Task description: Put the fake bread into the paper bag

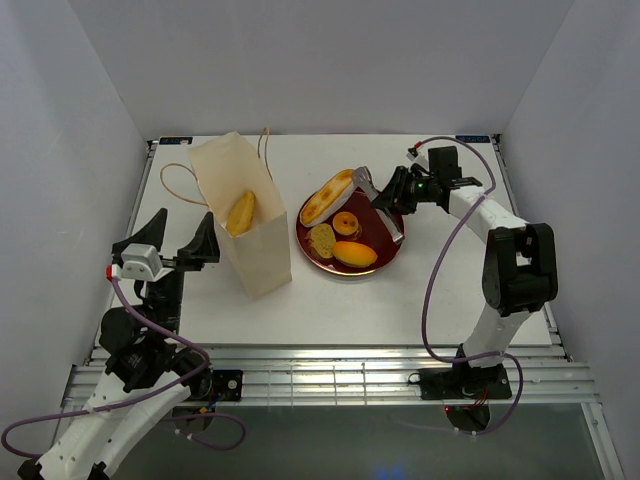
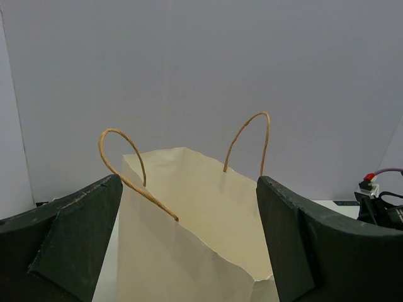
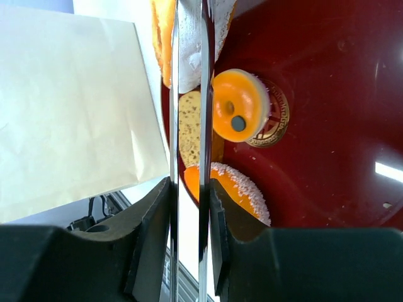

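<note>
The right gripper [image 1: 362,183] is holding metal tongs at the baguette [image 1: 328,197] on the plate [image 1: 385,258] just right of the bag [image 1: 255,255]. Its jaws are nearly together on the tongs, so the pick-up seems in hand. The next move is calling for a clean lift, then a carry over the bag's mouth. The left gripper [image 1: 186,222] is hovering just left of the bag, jaws wide apart. Only the top view is showing 1 roll [image 1: 241,212] at the bag, the top and right wrist views the grip, and only the left wrist view the bag's open top.
</note>
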You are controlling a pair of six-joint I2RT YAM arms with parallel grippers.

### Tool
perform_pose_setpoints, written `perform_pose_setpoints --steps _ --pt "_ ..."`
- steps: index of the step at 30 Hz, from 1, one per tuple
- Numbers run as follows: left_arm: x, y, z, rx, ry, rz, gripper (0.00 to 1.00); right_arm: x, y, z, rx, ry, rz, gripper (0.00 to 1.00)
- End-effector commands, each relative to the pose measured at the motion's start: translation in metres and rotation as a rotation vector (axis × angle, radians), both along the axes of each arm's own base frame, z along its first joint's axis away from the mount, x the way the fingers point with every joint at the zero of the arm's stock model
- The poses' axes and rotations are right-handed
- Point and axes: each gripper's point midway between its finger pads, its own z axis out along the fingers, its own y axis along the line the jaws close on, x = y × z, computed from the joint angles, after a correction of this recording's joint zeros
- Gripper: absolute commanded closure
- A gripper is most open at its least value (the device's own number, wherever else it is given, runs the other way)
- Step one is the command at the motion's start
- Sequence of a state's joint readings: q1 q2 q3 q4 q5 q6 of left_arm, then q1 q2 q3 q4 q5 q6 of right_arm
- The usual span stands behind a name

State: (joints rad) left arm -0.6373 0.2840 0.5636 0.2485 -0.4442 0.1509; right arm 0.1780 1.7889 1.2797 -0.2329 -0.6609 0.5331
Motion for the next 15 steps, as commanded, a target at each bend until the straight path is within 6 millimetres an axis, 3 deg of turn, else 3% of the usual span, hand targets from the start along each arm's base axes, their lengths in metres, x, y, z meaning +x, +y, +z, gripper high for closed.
perform_pose_setpoints --steps 1,10,15 --pt "-0.002 0.001 0.001 0.004 -0.014 0.001 0.02 -0.002 0.003 0.044 0.028 -0.102 0.039 0.90" --pt "-0.003 0.001 0.001 0.002 -0.017 0.001 0.02 -0.015 -0.002 0.063 0.013 -0.137 0.038 0.92" --pt "-0.002 0.001 0.000 0.005 -0.015 0.005 0.02 -0.019 -0.004 0.085 0.001 -0.181 0.038 0.92"
